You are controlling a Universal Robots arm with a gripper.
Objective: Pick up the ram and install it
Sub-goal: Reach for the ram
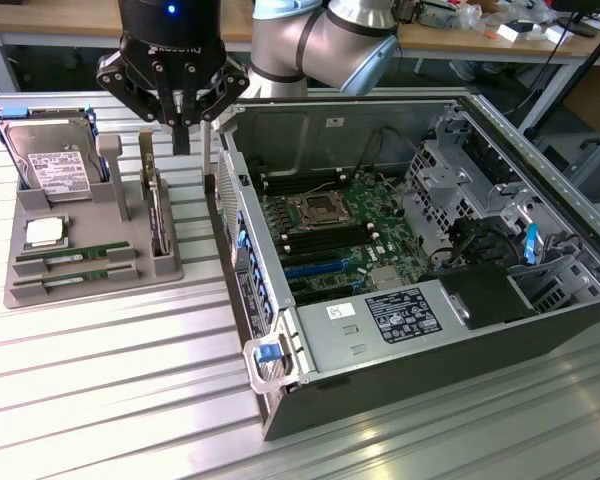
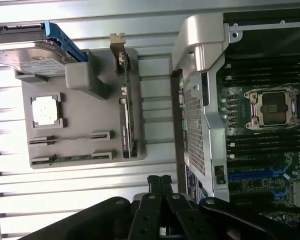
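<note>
- Hanging high over the slatted metal table point(image 1: 100, 380), the gripper point(image 1: 183, 145) points straight down. In the wrist view its fingers point(image 2: 154, 186) are pressed together with nothing between them.
- Its tip sits over the strip between the grey parts tray point(image 1: 90, 290) and the open computer case point(image 1: 280, 400), well apart from the ram.
- The ram point(image 1: 75, 252) rests on edge in a slot at the tray's near end, its long axis along the tray's front edge and so across the exterior view.
- A second ram stick point(image 1: 65, 278) lies parallel in the next slot, just in front of it.
- Behind the sticks lies the square CPU chip point(image 1: 44, 232), and beyond that a hard drive point(image 1: 52, 165) leans in its cradle.
- A wider green card point(image 1: 158, 215) stands upright along the tray's case side, between the sticks and the case.
- The case's side wall point(image 1: 242, 250) rises between tray and motherboard point(image 1: 350, 235).
- On the board, black memory slots point(image 1: 325, 240) run beside the open CPU socket point(image 1: 315, 208).
</note>
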